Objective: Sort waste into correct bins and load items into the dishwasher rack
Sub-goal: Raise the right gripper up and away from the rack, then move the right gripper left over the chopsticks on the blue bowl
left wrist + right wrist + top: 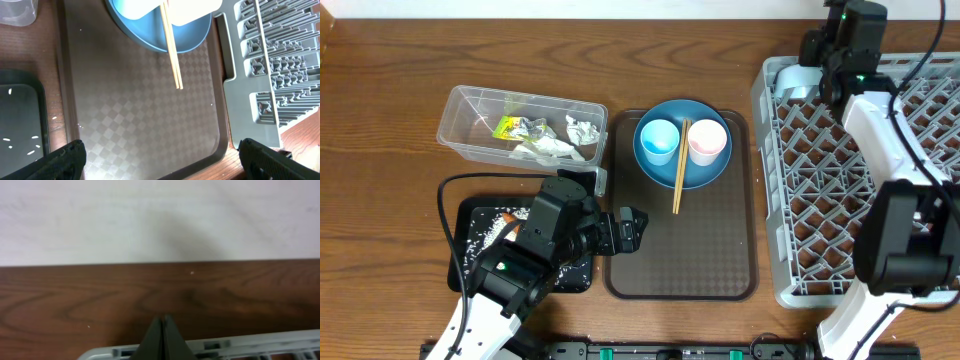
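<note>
Dark wood table, four things sitting directly on it. Clear plastic tub is left of centre, toward the far edge. Black tray is just in front of the tub, by the near edge. Brown serving tray is in the middle, long side running near-to-far, its left rim just beside both the tub and the black tray. Grey rack fills the right side, its left wall just beside the brown tray's right rim. Right wrist view: a strip of wood between the rack's rim and a white wall.
</note>
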`<move>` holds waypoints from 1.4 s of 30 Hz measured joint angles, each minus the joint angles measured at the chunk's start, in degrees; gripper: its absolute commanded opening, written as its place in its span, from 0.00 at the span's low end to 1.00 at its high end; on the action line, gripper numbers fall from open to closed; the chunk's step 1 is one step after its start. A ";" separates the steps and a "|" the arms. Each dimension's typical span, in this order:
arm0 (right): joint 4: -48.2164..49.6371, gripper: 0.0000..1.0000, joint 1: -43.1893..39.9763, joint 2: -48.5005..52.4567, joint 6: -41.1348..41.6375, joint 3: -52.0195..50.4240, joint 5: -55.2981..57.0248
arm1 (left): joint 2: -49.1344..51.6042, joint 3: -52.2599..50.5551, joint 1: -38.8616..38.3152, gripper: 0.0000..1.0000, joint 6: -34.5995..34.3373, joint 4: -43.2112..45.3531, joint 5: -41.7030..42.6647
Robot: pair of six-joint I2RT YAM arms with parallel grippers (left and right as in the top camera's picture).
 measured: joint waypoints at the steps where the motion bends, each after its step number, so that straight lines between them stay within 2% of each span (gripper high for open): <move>1: 0.22 0.01 0.00 0.94 0.00 0.00 0.00 | 0.00 0.00 0.00 1.00 0.00 0.00 0.02; 7: -0.68 0.01 0.00 5.42 0.00 0.00 0.00 | 0.00 0.00 0.00 1.00 0.00 0.02 0.02; 21: -15.85 0.01 -0.02 3.93 -0.02 1.11 -0.44 | 0.00 0.00 0.00 1.00 0.00 0.00 0.02; 29: -23.82 0.01 -0.02 -4.00 -0.02 0.94 -0.42 | 0.00 0.00 0.00 1.00 0.00 0.00 0.02; 36: -38.03 0.01 -0.02 -14.60 0.74 0.96 -0.44 | 0.00 0.00 0.00 1.00 0.00 0.02 0.02; 42: -49.31 0.14 0.00 -18.32 3.89 0.96 -6.54 | 0.00 0.00 0.00 1.00 0.00 0.00 0.02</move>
